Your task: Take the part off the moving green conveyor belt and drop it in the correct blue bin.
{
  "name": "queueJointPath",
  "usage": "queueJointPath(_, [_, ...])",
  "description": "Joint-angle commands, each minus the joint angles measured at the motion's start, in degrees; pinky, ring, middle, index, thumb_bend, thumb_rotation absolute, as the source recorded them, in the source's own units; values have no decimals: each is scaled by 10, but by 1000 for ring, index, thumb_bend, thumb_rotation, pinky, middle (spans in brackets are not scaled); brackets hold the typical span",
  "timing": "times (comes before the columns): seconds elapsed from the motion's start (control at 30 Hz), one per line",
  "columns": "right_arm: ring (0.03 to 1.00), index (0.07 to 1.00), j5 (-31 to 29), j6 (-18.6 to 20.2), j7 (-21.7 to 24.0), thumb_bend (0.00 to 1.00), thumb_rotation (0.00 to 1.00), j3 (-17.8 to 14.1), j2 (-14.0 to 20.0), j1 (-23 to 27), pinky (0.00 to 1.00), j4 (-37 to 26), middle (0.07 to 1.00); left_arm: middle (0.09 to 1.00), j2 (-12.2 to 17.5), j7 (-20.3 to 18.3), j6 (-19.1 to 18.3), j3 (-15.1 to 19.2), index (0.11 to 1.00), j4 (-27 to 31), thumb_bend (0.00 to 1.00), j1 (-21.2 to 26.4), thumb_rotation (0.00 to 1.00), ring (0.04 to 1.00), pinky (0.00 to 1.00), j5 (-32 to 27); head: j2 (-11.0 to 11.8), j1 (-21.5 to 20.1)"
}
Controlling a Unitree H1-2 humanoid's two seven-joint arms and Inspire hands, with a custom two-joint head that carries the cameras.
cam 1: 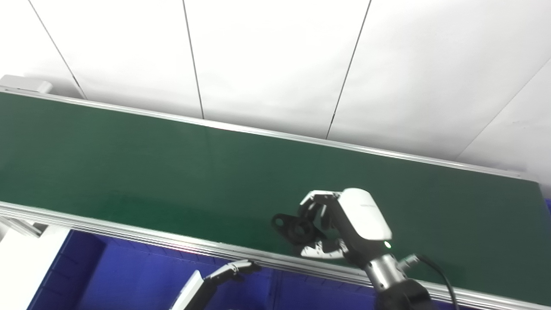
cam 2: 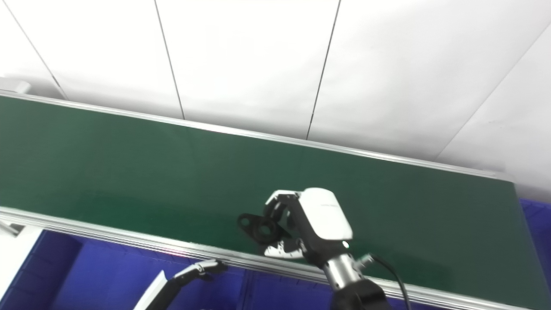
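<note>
A black part point(cam 1: 292, 227) with a ring body and a holed flange is held above the front part of the green conveyor belt point(cam 1: 172, 172). My right hand point(cam 1: 340, 224) reaches over the front rail and curls around it, fingers above, thumb below, flange sticking out to the left. Low in the picture my left hand point(cam 1: 228, 271) shows only a straightened finger and a white edge, below the rail and over a blue bin point(cam 1: 107, 275), holding nothing.
The belt's aluminium front rail point(cam 1: 129, 234) runs between the belt and the blue bins below. A sliver of another blue bin point(cam 2: 536, 211) shows past the belt's right end. White wall panels stand behind the belt.
</note>
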State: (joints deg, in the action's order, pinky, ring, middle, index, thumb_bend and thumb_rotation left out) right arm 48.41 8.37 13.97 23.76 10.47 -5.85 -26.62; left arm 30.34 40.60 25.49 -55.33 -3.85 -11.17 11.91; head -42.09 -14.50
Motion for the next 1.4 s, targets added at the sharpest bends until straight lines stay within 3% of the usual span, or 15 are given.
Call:
queueJointPath(0.0, [299,487,-12,-9,3,527,0,-7,4,-21,226,-37,476,826,12,-8,14,8,777,24,676,-8,365,775,696,-7,-18,-8])
queueJointPath(0.1, [336,526,-8,-1,17,519,0,-13,10,-60,253,-68,428,834,20,-21,14,17,789,40,645,-12,372,788,718,-12,-45,-19])
queueJointPath(0.17, [333,498,-8,-3,22,524,0,-19,14,-84,259,-86,466,840,27,-34,14,28,800,53,628,-15,392,800,734,-14,-63,-28])
queueJointPath(0.2, [340,493,-8,-5,24,525,0,-22,15,-93,270,-92,473,841,30,-42,14,34,801,59,631,-16,411,802,737,-19,-84,-38])
queueJointPath(0.37, [406,534,-9,3,38,520,0,-31,14,-132,323,-102,436,834,30,-85,14,71,798,80,641,-21,415,778,705,-48,-108,-50])
queueJointPath(0.63, [367,534,8,-23,22,518,0,-23,13,-161,281,-58,417,813,9,-137,14,134,782,98,667,-38,407,752,655,-60,-151,-76])
queueJointPath(0.73, [300,492,27,-36,14,527,0,-10,19,-155,227,-26,472,808,-4,-158,14,158,774,108,679,-50,420,754,654,-69,-155,-80])
queueJointPath(0.9, [295,488,44,-45,15,528,0,9,36,-130,225,34,475,811,-23,-212,14,201,772,121,683,-72,461,748,646,-87,-166,-86])
queueJointPath(1.07, [431,500,80,-8,82,525,0,34,47,-102,353,61,474,804,-46,-260,14,241,769,127,673,-88,440,743,632,-95,-171,-87])
queueJointPath(1.17, [496,531,112,-7,119,521,0,54,58,-88,409,73,453,805,-60,-287,14,262,769,129,677,-97,449,744,630,-97,-171,-85])
queueJointPath(1.2, [602,515,129,-10,138,512,76,64,64,-82,528,76,585,805,-64,-293,14,268,769,129,675,-99,442,743,629,-96,-171,-85])
queueJointPath(1.23, [703,668,142,-10,155,531,325,71,70,-79,661,75,698,805,-67,-297,14,272,769,129,670,-101,438,742,626,-93,-170,-81])
queueJointPath(1.27, [750,731,151,-9,166,542,475,75,73,-77,727,73,747,805,-70,-302,14,276,769,129,665,-103,439,742,624,-91,-170,-81])
queueJointPath(1.3, [836,812,157,-4,180,584,713,75,73,-79,847,62,833,806,-73,-307,14,280,769,131,668,-106,442,741,627,-91,-171,-77])
queueJointPath(1.37, [905,852,156,2,183,614,822,67,69,-91,936,37,896,806,-79,-321,14,288,769,135,669,-111,433,742,628,-96,-172,-75])
